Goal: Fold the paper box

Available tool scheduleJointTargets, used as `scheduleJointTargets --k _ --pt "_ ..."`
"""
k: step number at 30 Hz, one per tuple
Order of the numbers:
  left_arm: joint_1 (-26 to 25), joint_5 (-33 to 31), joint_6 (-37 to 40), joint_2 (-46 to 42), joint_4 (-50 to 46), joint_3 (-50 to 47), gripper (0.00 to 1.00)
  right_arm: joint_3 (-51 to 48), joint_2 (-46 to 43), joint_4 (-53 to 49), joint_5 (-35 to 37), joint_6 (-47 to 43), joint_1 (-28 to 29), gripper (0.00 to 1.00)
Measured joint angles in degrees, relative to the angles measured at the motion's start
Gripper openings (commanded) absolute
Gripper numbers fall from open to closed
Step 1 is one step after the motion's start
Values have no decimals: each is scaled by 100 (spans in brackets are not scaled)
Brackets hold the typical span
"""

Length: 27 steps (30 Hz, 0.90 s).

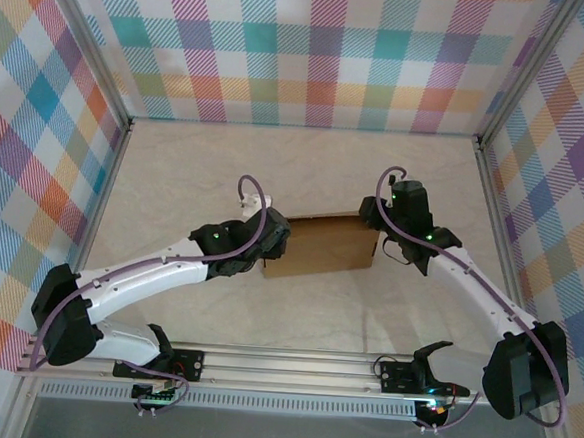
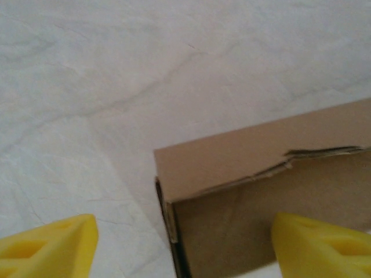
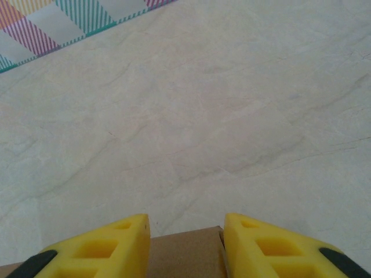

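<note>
The paper box [image 1: 320,246] is a brown cardboard box lying closed in the middle of the table, its lid edge slightly torn. My left gripper [image 1: 270,246] is at the box's left end. In the left wrist view it [image 2: 182,231] stands open, its yellow fingers wide apart, with the box's corner [image 2: 255,220] between them and untouched. My right gripper [image 1: 377,225] is at the box's far right corner. In the right wrist view its yellow fingers [image 3: 185,229] are part open and hold nothing, with the box's cardboard [image 3: 182,255] showing beyond them.
The pale marbled table top [image 1: 305,170] is walled on three sides by bright plaid panels [image 1: 314,50]. An aluminium rail [image 1: 292,364] with both arm bases runs along the near edge.
</note>
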Motion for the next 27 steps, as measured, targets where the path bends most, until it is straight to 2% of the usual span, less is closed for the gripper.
scheduleJointTargets --k 3,14,20,22,27 --pt "2 192 -2 66 -83 109 98 0 0 4 42 -2 17 39" --pt "105 1167 87 -243 -247 280 100 7 59 76 101 0 35 39" --pt "745 1996 -223 -879 94 302 100 7 59 79 101 0 35 39" --pt "1115 2264 -448 -968 216 302 94 7 59 79 101 0 35 39" --pt "1886 2833 -981 -855 282 302 70 7 59 79 98 0 35 39"
